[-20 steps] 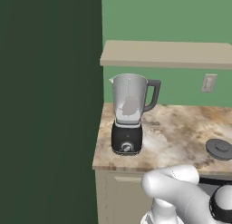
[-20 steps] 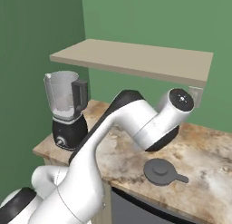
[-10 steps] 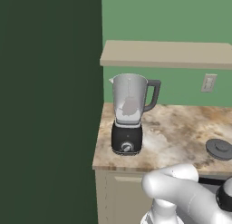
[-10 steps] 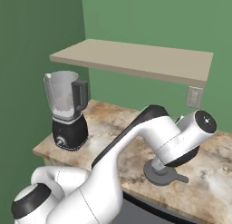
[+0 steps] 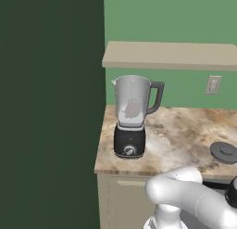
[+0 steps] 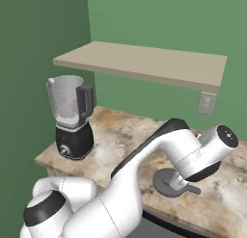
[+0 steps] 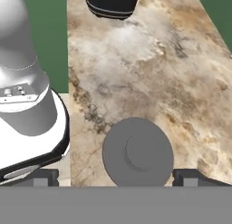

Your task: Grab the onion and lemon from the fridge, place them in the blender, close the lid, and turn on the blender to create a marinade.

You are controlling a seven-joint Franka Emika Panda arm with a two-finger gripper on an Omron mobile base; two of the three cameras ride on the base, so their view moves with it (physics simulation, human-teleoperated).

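One blender (image 5: 132, 116) jug, contents unclear; wide-open gripper (image 7: 115, 177) hangs above the lid (image 7: 137, 152).

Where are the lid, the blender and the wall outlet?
lid (image 7: 137, 151): hand view, raised centre knob.
blender (image 5: 132, 103): left base view, clear jug wall.
wall outlet (image 5: 213, 84): left base view, plate middle.

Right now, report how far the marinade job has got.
So far: something pale sits in the blender jug, though I cannot tell whether it is the onion and lemon. In hand: the open gripper hangs over the lid, which lies flat on the counter, not gripped. Left: grip the lid, seat it on the open jug, turn the base's knob.
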